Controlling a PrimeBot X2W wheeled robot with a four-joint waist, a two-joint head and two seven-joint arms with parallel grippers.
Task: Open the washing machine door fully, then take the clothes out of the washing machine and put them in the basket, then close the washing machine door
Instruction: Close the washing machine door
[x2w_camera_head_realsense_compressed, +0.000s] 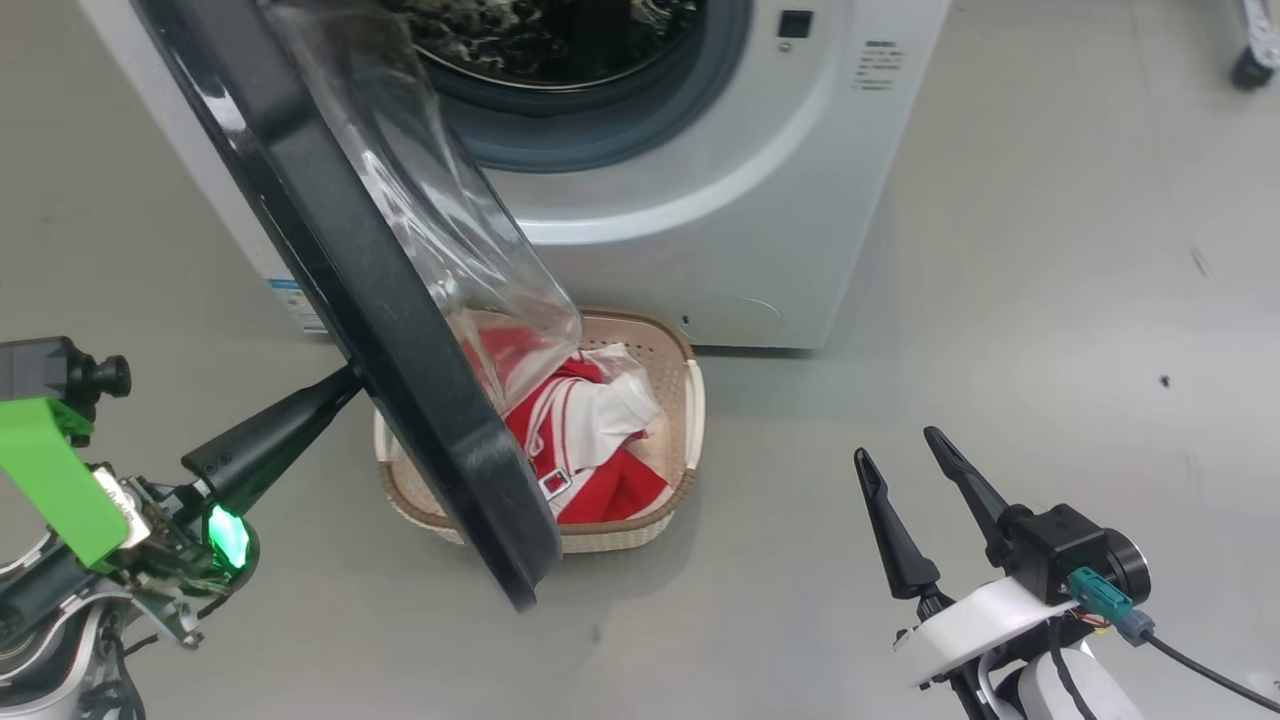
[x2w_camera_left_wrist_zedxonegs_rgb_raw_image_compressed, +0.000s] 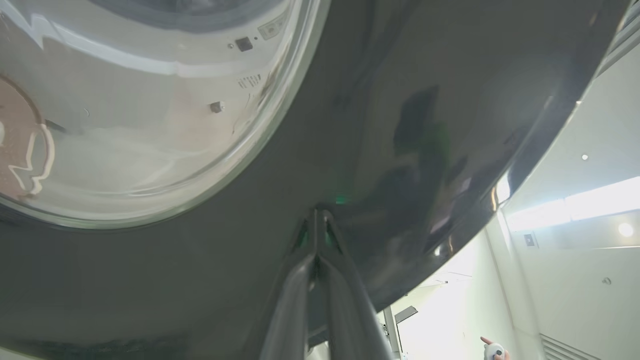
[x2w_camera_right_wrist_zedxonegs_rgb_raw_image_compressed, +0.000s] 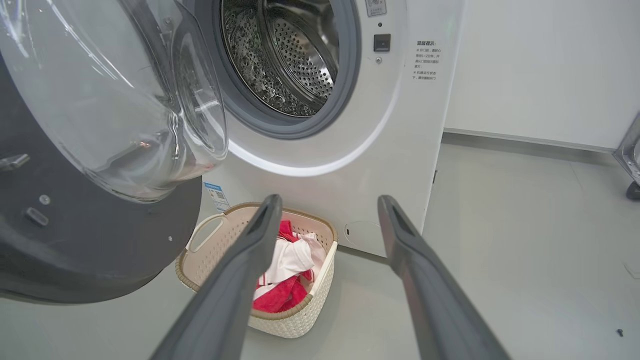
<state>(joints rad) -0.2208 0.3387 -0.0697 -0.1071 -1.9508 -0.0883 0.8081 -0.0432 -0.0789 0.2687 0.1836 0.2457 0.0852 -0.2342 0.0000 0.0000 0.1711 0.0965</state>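
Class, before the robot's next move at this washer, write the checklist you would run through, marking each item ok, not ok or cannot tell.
1. Drum free of clothes: ok where visible.
2. Clothes in the basket: ok.
3. Left claw shut, tips on the outside of the washing machine door: ok.
4. Right claw open, empty, away from the door: ok.
5. Door's swing clears the basket: cannot tell.

In the head view, the washing machine door (x2w_camera_head_realsense_compressed: 400, 330) is covering part of the basket (x2w_camera_head_realsense_compressed: 690, 400) and the clothes (x2w_camera_head_realsense_compressed: 600, 470), and hiding the fingertips of the left hand (x2w_camera_head_realsense_compressed: 345, 385). The washing machine (x2w_camera_head_realsense_compressed: 700, 220) is running past the top edge; its printed notice (x2w_camera_head_realsense_compressed: 878, 68) is showing too small to read.
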